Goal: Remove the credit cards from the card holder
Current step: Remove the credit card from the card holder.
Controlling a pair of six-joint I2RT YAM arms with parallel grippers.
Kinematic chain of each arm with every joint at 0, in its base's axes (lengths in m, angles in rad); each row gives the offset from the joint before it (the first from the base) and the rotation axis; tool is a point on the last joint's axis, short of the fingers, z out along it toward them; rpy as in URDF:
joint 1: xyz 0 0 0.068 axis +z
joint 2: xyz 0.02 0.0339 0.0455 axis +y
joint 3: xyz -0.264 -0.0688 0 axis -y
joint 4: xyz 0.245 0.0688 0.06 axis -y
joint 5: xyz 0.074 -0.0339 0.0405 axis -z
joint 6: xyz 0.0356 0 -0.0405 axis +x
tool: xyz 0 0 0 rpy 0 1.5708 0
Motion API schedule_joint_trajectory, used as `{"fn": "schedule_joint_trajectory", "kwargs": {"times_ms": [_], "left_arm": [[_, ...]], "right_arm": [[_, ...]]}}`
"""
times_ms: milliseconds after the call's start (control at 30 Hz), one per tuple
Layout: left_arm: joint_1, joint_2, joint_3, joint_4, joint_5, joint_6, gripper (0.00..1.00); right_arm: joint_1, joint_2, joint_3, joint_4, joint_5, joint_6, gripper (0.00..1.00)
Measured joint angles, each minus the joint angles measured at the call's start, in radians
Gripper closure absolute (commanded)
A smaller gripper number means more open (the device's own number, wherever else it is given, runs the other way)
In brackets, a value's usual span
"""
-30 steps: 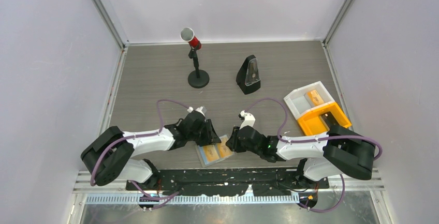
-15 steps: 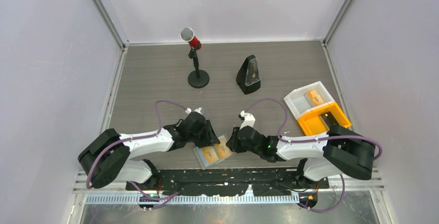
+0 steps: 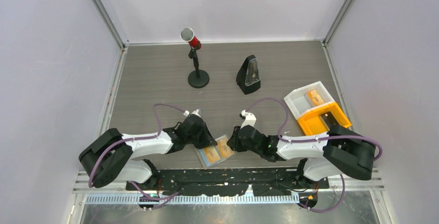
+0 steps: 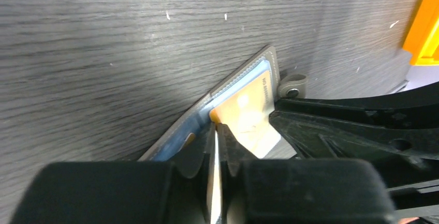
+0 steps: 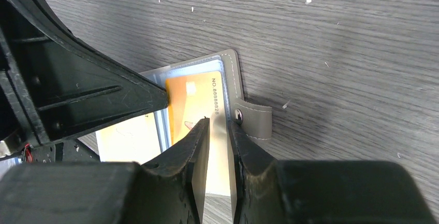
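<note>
The card holder lies open and flat near the table's front edge, with an orange-tan card showing in each panel. In the right wrist view the right panel's orange card sits inside the grey-edged holder, next to its snap tab. A similar card fills the left panel. My right gripper has its jaws a narrow slit apart and rests on the right panel's outer edge. My left gripper is almost shut, with its tips at the orange card's corner by the fold. A black card shows in the orange tray.
A red-headed microphone on a stand and a black metronome stand at the back. An orange-and-white tray box sits at the right. The two grippers face each other across the holder.
My left gripper has shifted slightly left and nearer, its tips staying at the holder. The holder and my right gripper have hardly moved.
</note>
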Motion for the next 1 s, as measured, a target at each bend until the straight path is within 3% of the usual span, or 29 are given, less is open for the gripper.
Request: {"fn": "schedule_joint_trajectory", "kwargs": {"times_ms": [367, 833, 1000], "left_arm": [[0.003, -0.006, -0.022, 0.033, 0.003, 0.017, 1.0], [-0.003, -0.015, 0.018, 0.006, 0.027, 0.147, 0.99], [-0.004, -0.101, 0.029, -0.084, 0.022, 0.194, 0.76]], "right_arm": [[0.0, 0.0, -0.002, 0.0, 0.007, 0.011, 0.74], [0.0, -0.061, -0.018, -0.065, -0.01, 0.027, 0.74], [0.0, -0.103, -0.019, -0.104, -0.014, 0.018, 0.73]]}}
